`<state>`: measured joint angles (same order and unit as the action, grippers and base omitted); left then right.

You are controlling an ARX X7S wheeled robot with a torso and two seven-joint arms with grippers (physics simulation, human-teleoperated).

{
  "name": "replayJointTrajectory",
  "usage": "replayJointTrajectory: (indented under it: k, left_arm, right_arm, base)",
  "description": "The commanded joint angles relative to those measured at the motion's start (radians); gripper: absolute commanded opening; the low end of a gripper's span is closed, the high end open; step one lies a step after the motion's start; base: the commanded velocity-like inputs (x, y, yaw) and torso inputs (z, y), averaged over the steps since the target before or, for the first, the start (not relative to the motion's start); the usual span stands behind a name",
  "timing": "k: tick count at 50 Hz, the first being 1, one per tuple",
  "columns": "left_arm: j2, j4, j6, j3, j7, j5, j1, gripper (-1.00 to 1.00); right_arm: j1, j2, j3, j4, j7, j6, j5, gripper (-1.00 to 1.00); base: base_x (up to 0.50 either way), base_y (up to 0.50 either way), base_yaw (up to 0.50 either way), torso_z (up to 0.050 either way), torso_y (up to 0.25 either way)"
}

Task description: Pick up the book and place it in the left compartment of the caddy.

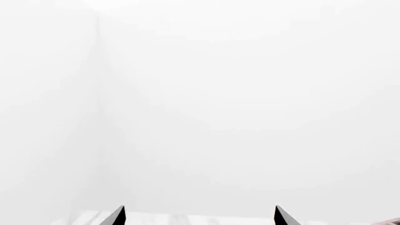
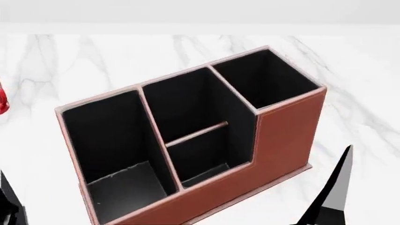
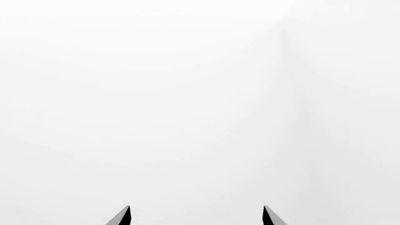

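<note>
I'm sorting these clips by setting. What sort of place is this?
Probably a simulated desk or counter in a plain white room: a white marble-patterned tabletop, a reddish-brown leather-look caddy with black compartments standing on it, and bare white walls, all the wrist views show past the open grippers.

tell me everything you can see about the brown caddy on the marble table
The caddy is a reddish-brown, leather-look organiser with pale edges and a black interior, standing upright and askew on the white marble table. It has three sections: the large left compartment, a middle one split by a crossbar, and a taller right one. All look empty; nothing touches it.
</note>
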<state>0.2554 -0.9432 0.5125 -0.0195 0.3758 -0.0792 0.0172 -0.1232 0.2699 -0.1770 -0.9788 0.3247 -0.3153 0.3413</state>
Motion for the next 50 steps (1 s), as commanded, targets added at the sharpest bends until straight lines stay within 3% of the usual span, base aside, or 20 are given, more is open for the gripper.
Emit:
replayJointTrajectory:
  k: [1, 29, 32, 44, 50]
  left_arm:
    - [-0.013, 0.000, 0.004, 0.027, -0.042, -0.037, -0.007, 1.00]
    - [0.005, 0.028, -0.045, 0.015, -0.021, -0.046, 0.013, 1.00]
    - [0.010, 0.002, -0.001, 0.019, -0.016, -0.058, -0.006, 1.00]
    - [0.017, 0.005, -0.005, 0.014, -0.006, -0.062, -0.007, 1.00]
    - [0.022, 0.005, -0.005, 0.013, -0.002, -0.066, -0.007, 1.00]
  right_arm:
    - [-0.002, -0.012, -0.019, 0.012, -0.018, 0.011, -0.021, 1.00]
    - [0.008, 0.012, 0.002, 0.016, 0.029, -0.031, -0.042, 1.00]
    - [0.023, 0.032, 0.022, 0.005, 0.055, -0.095, -0.083, 1.00]
    - [0.006, 0.028, 0.018, 0.014, 0.065, -0.059, -0.088, 1.00]
    - [0.010, 0.047, 0.046, 0.006, 0.068, -0.079, -0.117, 1.00]
  base:
    - [0.00, -0.50, 0.00, 0.000, 0.000]
    - [0.00, -0.50, 0.00, 0.000, 0.000]
    - [0.00, -0.03, 0.00, 0.000, 0.000]
    - [0.00, 0.00, 0.00, 0.000, 0.000]
    - [0.00, 0.00, 0.48, 0.000, 0.000]
